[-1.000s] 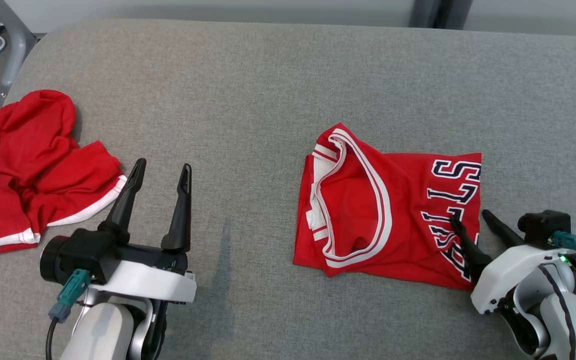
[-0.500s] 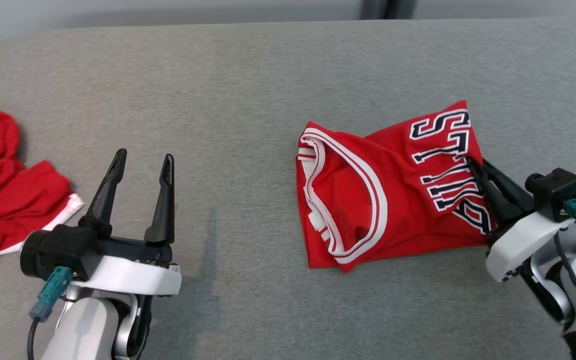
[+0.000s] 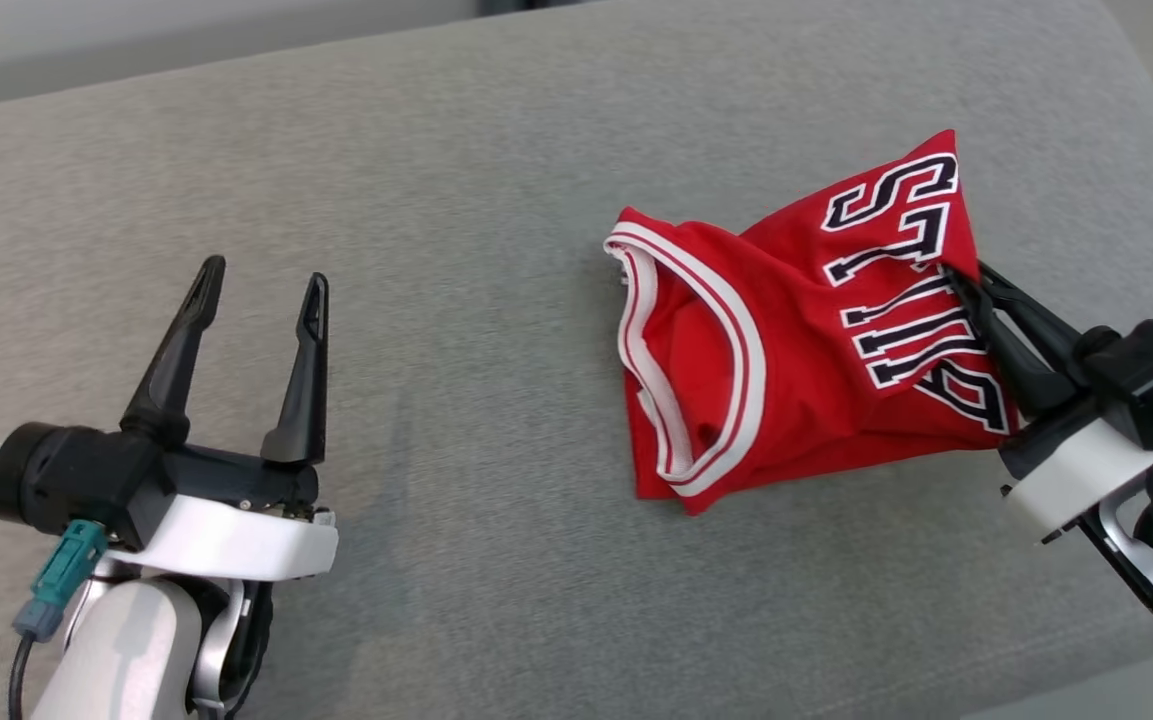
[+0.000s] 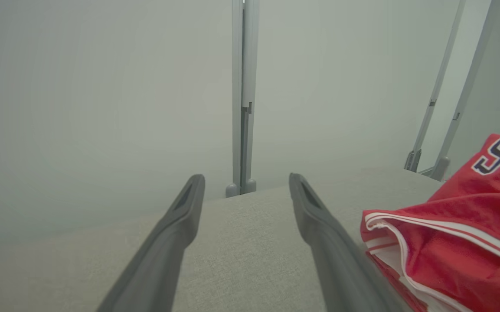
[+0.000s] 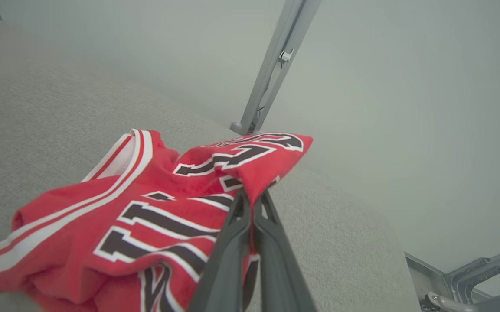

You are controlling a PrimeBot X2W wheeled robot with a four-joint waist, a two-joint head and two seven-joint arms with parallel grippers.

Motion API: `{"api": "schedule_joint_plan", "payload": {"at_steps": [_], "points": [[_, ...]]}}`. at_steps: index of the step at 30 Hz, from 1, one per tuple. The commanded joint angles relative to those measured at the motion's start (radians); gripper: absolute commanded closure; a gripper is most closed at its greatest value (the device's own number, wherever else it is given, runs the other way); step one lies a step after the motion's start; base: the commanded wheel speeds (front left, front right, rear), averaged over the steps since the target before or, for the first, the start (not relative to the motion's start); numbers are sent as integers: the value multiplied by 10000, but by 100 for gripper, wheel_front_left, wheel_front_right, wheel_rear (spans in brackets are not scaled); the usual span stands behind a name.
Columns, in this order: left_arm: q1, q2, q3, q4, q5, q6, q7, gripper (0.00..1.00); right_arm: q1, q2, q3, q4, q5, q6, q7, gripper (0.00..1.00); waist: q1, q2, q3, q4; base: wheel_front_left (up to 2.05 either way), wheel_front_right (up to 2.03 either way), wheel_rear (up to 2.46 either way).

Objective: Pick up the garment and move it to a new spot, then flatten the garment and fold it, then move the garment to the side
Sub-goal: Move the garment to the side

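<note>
Right pincer (image 3: 962,279) tips buried in jersey (image 3: 796,350) fold, lettering (image 3: 911,330) partly hidden

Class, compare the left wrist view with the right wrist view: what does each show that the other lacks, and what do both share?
Left wrist view: the left gripper, fingers spread with nothing between them. Right wrist view: the right gripper shut on the lettered edge of the red jersey, which is lifted off the surface. Both: the jersey with its white trim, the grey cushion and a grey metal frame.
</note>
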Motion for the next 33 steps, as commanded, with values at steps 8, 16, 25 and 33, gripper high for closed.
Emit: {"api": "schedule_joint_plan", "payload": {"at_steps": [8, 16, 25, 33], "points": [[-581, 428, -253, -1200, 353, -101, 675, 0, -1720, -188, 516, 1935, 409, -17, -1042, 100, 0, 0, 1258, -1488, 0, 0, 0], [-1482, 644, -653, -2489, 692, -356, 1393, 0, -3444, -597, -93, 4917, 741, -15, -2140, 100, 0, 0, 2493, -1385, 0, 0, 0], [-2097, 675, -956, -3106, 874, -489, 1669, 0, -4572, -679, -1195, 7447, 757, -15, -2596, 100, 0, 0, 3246, -1044, 0, 0, 0], [-2069, 683, -1014, -2874, 839, -468, 1585, 0, -4767, -292, -2260, 8069, 714, -15, -2643, 0, 0, 0, 3092, -1000, 0, 0, 0]]}}
